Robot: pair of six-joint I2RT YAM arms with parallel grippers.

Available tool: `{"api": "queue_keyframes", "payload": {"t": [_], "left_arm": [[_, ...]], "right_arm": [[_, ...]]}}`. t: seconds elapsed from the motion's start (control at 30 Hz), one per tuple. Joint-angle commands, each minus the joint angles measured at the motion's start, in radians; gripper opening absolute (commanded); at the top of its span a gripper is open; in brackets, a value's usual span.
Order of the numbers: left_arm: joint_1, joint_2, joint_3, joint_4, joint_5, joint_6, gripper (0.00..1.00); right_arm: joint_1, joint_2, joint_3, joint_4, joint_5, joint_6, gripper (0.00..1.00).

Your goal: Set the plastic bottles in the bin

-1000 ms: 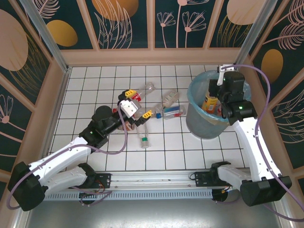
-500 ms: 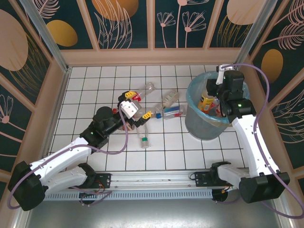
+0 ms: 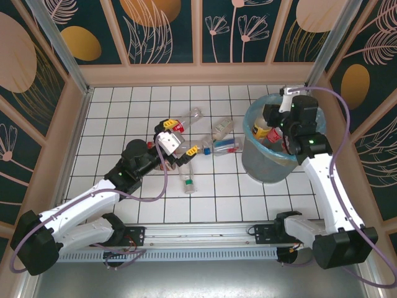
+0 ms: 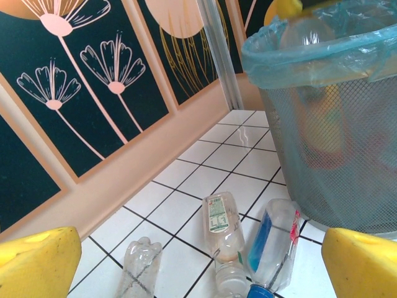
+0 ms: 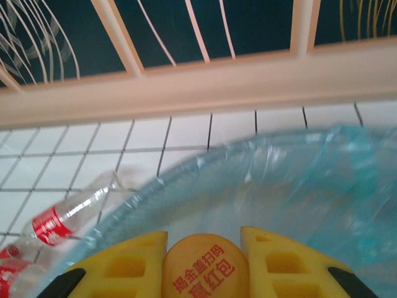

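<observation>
1. while the right claw hangs over the mouth of the bin, its yellow fingers are clamped on either side of an orange bottle, whose round top carries red characters.
2. below and ahead of that claw, the pale blue liner curves around the bin's rim. beyond the rim, ahead and to the claw's left, a red-labelled bottle lies on the white tiled counter.
3. the left claw hangs high over the counter above the loose bottles, well apart from the bin. its jaws are spread wide with nothing between them.
4. in its wrist view the two yellow fingertips sit at the bottom corners. just ahead of the claw lie a clear bottle with a small label, a blue-labelled bottle just beside it on the right, and a crumpled bottle to the left.
5. ahead and to the right of the left claw stands the bin, and a brownish bottle shows dimly through its mesh wall.
6. seen from above, a lone bottle lies on the near side of the left claw.
</observation>
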Motion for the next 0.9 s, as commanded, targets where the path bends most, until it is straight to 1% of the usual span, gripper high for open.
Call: {"api": "queue_keyframes", "payload": {"t": [0.0,0.17,0.3,0.4,0.47,0.57,0.63,0.7,0.8,0.87], "left_arm": [[-0.002,0.007,-0.008,0.017,-0.005,0.017,0.99],[-0.002,0.0,-0.016,0.013,-0.006,0.016,0.99],[-0.002,-0.008,-0.017,0.012,-0.011,0.018,0.99],[-0.002,-0.008,-0.014,0.012,-0.012,0.02,0.99],[-0.003,-0.011,-0.01,0.01,-0.011,0.019,0.99],[-0.002,-0.021,-0.012,0.006,-0.006,0.014,0.99],[-0.003,-0.03,-0.016,0.008,-0.006,0.014,0.99],[-0.002,-0.035,-0.014,0.007,-0.012,0.014,0.99],[-0.001,-0.046,-0.014,-0.009,-0.023,0.019,0.99],[-0.002,-0.052,-0.02,-0.01,-0.031,0.024,0.99]], "right_arm": [[-0.003,0.007,-0.052,0.053,-0.027,0.018,0.01],[-0.004,0.022,-0.12,0.09,0.007,-0.001,0.03],[-0.004,0.033,-0.116,0.083,0.02,-0.014,0.06],[-0.002,0.025,-0.093,0.074,0.003,-0.009,0.14],[-0.004,0.016,-0.068,0.062,-0.016,-0.001,0.25],[-0.003,-0.009,-0.026,0.04,-0.052,0.0,0.34],[-0.002,-0.035,-0.005,0.033,-0.064,0.007,0.43],[-0.002,-0.065,0.004,0.034,-0.069,0.008,0.5],[-0.002,-0.106,0.006,0.048,-0.063,0.007,0.55],[-0.003,-0.117,0.01,0.061,-0.057,0.004,0.56]]}}
